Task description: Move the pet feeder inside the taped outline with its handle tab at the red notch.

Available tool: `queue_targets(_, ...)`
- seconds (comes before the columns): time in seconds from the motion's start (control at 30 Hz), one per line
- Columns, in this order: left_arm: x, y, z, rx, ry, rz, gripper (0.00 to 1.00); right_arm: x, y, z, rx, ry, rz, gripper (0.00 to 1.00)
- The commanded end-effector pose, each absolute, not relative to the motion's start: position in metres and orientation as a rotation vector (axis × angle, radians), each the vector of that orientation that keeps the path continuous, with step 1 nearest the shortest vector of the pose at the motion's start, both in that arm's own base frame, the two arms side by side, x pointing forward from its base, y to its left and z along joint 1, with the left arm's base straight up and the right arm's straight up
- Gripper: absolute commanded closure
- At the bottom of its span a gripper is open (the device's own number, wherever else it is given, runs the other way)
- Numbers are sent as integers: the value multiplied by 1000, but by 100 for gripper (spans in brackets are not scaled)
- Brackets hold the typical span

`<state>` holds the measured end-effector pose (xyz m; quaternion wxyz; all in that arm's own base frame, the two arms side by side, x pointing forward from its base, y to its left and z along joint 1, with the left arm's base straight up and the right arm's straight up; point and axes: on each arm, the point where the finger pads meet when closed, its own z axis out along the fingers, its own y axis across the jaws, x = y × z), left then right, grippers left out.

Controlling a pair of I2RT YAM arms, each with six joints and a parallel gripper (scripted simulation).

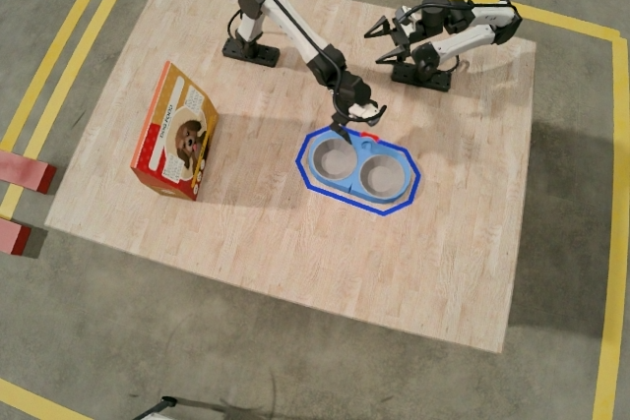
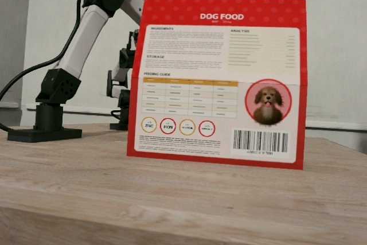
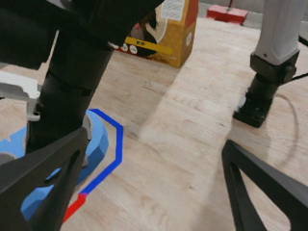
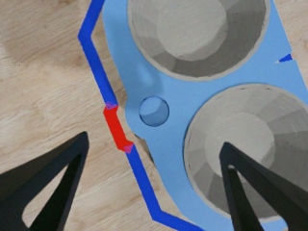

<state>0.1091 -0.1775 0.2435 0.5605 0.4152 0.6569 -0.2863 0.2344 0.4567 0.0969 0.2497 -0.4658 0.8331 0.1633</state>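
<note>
The feeder [image 1: 364,149] [image 3: 98,140] [image 4: 166,87] lies on the counter [image 1: 254,253] [image 2: 178,201] [image 3: 159,178] [image 4: 43,87] and looks wholly inside the outline [image 1: 302,174] [image 3: 118,144] [image 4: 97,69]. Its tab [image 1: 367,143] [image 4: 133,113] faces the notch [image 1: 369,136] [image 3: 74,208] [image 4: 116,127] with a narrow gap between, and both bowls [image 1: 335,159] [image 3: 88,126] [image 4: 241,144] seem level in their wells. I judge the placing practically done, leaving the retreat and a last check.

My right gripper [image 1: 362,132] [image 4: 155,142] is released, fingers spread, grasping nothing. It points down over the tab side, with one finger over or near a bowl's rim; I can't tell whether it touches. So I'd lift straight up before swinging away, since a sideways drag could skew the feeder or tip a bowl. The right arm reaches out long from its base, its wrist bent down.

My left arm is folded back near its own base, its gripper [image 1: 371,49] [image 3: 154,141] also wide apart with nothing in it, well away from the feeder. I'd leave it parked. The box [image 1: 188,141] [image 2: 219,88] [image 3: 178,43] stands well apart.
</note>
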Motion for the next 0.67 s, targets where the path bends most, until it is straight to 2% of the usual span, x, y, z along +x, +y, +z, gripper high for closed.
queue_targets(0.0,110,-178,252,958,1526,-686,0,232,459,100,-1253,2252,446,0)
queue_targets(0.63,110,-178,252,958,1526,-686,0,236,461,106,-1241,2242,454,0)
